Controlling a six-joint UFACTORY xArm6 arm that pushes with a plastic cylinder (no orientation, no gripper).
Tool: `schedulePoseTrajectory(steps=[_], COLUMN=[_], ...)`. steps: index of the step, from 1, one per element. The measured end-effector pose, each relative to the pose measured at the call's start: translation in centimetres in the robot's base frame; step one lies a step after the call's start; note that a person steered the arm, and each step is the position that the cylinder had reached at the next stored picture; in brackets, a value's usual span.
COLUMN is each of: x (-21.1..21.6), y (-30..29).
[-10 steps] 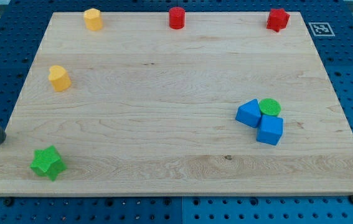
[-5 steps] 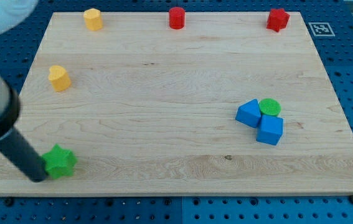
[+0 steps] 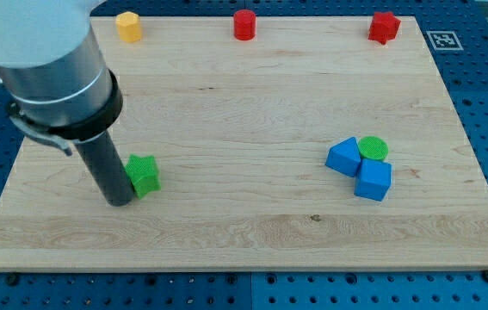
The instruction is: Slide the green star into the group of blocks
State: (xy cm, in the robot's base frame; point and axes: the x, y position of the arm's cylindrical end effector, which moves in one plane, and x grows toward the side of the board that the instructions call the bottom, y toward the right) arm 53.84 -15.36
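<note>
Pressed against the green star [image 3: 144, 175] on its left is my tip [image 3: 121, 201]; no gripper is fitted; bare board [image 3: 244, 215] separates it from the blue cube [image 3: 373, 181] group rightward.

bright, even light is falling on the board [image 3: 252, 103]; shadows are staying faint, everything is showing sharp, without glare.

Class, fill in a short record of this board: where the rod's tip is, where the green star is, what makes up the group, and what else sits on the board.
tip: my tip touches the green star's left side
green star: view's left, apart from group
group: two blue blocks, green round block, at right
top edge: yellow block, two red blocks
</note>
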Motion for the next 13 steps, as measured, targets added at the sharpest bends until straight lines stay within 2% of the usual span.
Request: schedulePoseTrajectory(steps=[3, 4, 5, 7, 9, 10, 13], x=[-4.4, -4.1, -1.5, -1.4, -3.5, -3.6, -5.0], y=[0.5, 1.8, 4.1, 9.4, 5.9, 6.2, 17.1])
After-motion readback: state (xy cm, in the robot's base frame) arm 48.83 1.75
